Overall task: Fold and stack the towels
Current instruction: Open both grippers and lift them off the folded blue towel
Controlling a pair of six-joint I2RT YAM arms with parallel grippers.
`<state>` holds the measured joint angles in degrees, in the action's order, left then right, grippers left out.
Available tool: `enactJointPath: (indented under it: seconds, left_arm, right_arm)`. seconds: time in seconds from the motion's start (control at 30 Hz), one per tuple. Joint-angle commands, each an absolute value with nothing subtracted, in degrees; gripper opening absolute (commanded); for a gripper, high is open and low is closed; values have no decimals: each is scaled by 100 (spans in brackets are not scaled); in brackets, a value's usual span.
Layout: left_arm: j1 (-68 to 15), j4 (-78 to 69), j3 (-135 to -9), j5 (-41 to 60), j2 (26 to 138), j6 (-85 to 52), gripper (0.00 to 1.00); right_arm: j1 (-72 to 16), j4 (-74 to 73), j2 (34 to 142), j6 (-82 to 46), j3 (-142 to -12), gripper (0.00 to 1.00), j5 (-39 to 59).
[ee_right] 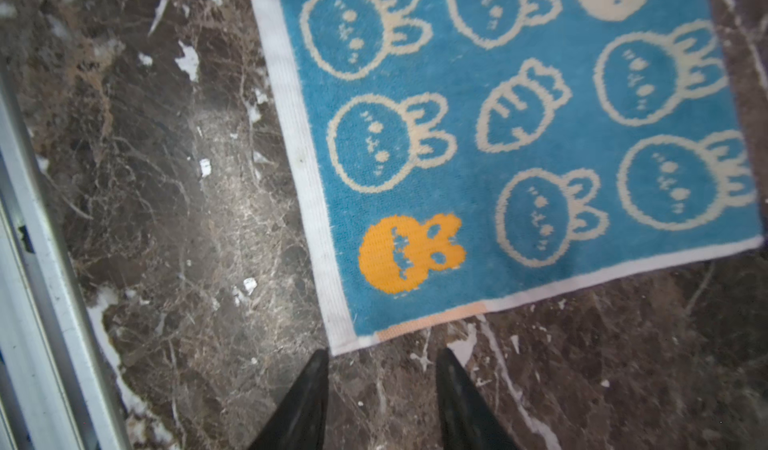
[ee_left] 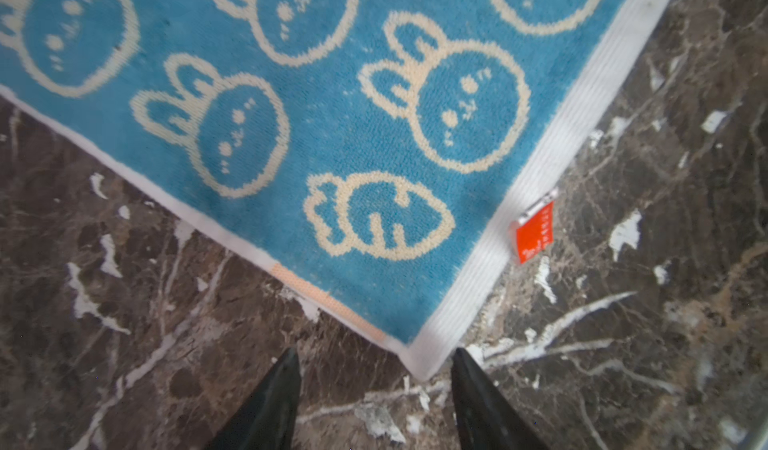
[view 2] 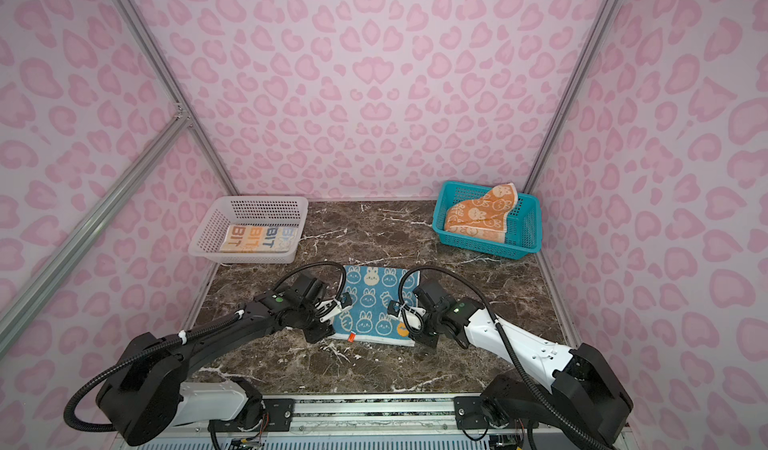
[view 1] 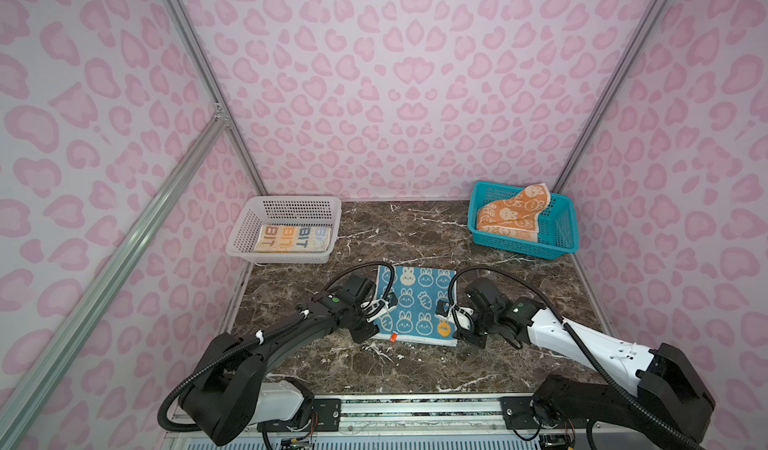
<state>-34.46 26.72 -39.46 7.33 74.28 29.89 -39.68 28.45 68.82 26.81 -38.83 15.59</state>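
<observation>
Marbled surface (view 1: 415,235) carries the blue towel (view 1: 415,298) flat; I see my left fingers (ee_left: 270,406) and right fingers (ee_right: 303,406) parted, empty, just off its near corners.

The mostly black left arm (view 1: 270,344) and white-shelled right arm (view 1: 582,335) carry ribbed black cable hoses (view 1: 592,358), green indicator lights (view 1: 333,300) and white cable ties (view 1: 260,337).

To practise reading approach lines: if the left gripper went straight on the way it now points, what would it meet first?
The blue towel: its white-hemmed corner lies just ahead of the left gripper, whose jaws stand open. Height above the table is unclear, so it might skim over the cloth.
</observation>
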Motion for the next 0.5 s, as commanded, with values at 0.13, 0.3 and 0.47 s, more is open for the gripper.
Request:
enactJointPath:
  seconds: [0.13,0.3,0.47]
  left_arm:
    - [-3380,2305,-3872,674,6802,2562,68]
    - [-3296,1831,-3996,1102,6856,1453,65]
    - [-3292,1448,-4258,1095,7248,-181,49]
  right_arm:
    - [-3665,2300,6997,1072,-4152,52,1780]
    - [-3604,2304,7358,193,-4347,43,1907]
    - [-3726,2051,7613,-807,-4178,35,2081]
